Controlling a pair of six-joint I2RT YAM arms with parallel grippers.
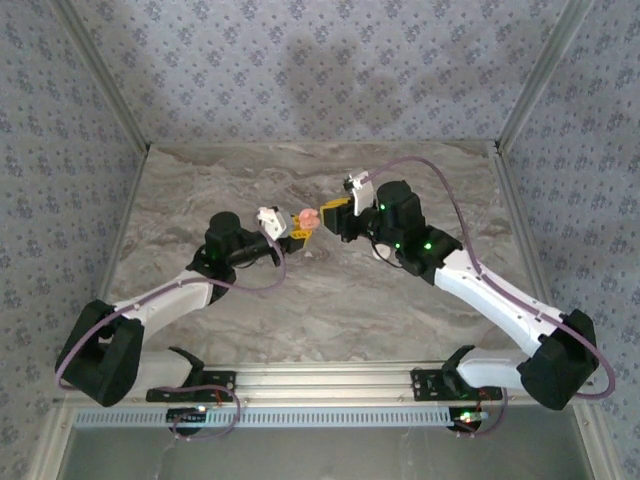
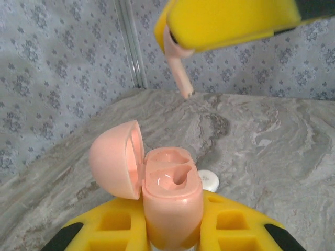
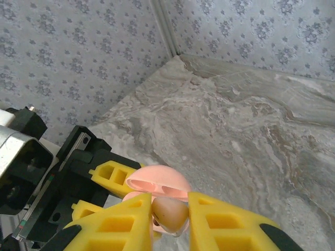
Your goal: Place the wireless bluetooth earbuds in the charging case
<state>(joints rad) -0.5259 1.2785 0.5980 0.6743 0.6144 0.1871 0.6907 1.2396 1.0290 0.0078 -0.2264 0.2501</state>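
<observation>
The left gripper [image 2: 172,238] is clamped on the open charging case [image 2: 170,193], low in the middle of the frame. The right gripper [image 3: 168,225] pinches one pink earbud [image 2: 179,73] just above it, near the top. It is not in yet.

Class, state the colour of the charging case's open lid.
Salmon pink lid, best in left wrist view.

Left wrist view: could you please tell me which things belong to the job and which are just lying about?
Job: open charging case in left end effector; pink earbud in right end effector.
Lying about: small white piece on table, unidentifiable.
</observation>
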